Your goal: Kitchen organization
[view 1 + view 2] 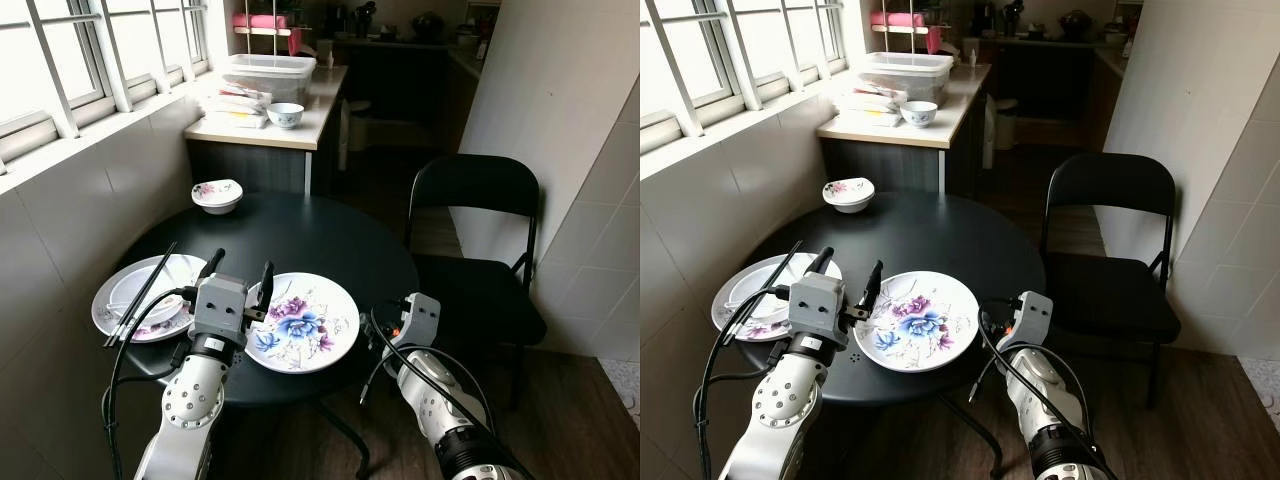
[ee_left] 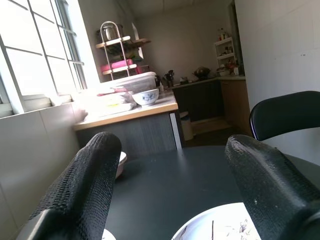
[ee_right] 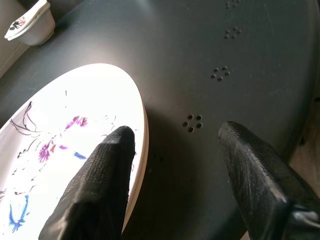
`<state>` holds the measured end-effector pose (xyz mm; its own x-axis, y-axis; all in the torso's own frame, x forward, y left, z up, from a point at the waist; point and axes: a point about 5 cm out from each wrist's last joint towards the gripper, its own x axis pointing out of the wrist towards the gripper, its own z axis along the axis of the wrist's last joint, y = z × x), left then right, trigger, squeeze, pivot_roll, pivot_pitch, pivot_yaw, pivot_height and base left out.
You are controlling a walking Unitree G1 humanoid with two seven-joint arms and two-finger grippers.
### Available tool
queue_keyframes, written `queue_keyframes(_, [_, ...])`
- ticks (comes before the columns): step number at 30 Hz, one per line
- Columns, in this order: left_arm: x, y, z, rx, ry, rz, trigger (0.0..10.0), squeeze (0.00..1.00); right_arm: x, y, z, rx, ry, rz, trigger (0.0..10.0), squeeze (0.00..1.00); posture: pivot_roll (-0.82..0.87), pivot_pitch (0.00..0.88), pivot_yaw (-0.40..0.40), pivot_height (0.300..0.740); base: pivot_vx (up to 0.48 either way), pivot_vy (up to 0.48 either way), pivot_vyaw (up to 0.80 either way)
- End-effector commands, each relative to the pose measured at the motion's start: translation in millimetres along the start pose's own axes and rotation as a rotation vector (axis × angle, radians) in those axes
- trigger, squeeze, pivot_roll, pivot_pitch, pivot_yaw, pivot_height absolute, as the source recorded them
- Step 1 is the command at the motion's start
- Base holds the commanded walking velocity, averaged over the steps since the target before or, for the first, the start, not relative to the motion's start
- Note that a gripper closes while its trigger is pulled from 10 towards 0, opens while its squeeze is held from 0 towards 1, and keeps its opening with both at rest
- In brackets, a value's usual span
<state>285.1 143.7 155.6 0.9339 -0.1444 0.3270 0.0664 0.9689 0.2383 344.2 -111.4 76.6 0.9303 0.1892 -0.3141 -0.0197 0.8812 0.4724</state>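
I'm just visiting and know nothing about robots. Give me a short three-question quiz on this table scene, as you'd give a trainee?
1. True or false: the left gripper is shut on the flowered plate.
2. What lies across the plate on the robot's left: A spoon, B black chopsticks, C knife?
3. What stands beyond the round table on the right?

Key: 1 false, it is open; 2 B; 3 a black folding chair.

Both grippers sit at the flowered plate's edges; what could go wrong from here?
The floral plate lies near the round table's front edge, so a push from the open right gripper could slide it off. The left gripper, also open, is close to the chopsticks resting across the neighbouring plate and could knock them.
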Motion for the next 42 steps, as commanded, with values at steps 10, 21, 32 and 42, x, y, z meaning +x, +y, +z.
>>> queue_keyframes(10, [-0.1, -2.0, -4.4, 0.012, 0.022, -0.010, 10.0, 0.00, 4.3, -0.6, -11.7, 0.106, 0.071, 0.065, 10.0, 0.00, 0.06, 0.000, -0.024, 0.736, 0.000, 0.000, 0.00])
queue_keyframes(21, [0.0, -1.1, -4.9, 0.011, 0.022, -0.004, 10.0, 0.00, 5.5, 8.9, -14.1, 0.015, 0.066, 0.167, 10.0, 0.00, 0.06, 0.000, -0.028, 0.736, 0.000, 0.000, 0.00])
queue_keyframes(32, [1.1, -4.5, -4.7, 0.004, 0.023, -0.012, 10.0, 0.00, 8.2, 5.6, -7.3, 0.065, 0.079, 0.178, 10.0, 0.00, 0.05, 0.000, -0.024, 0.736, 0.000, 0.000, 0.00])
queue_keyframes(42, [2.7, -4.2, -4.6, 0.005, 0.023, -0.010, 10.0, 0.00, 13.4, 16.9, -6.3, -0.022, 0.121, 0.215, 10.0, 0.00, 0.06, 0.000, -0.029, 0.736, 0.000, 0.000, 0.00])
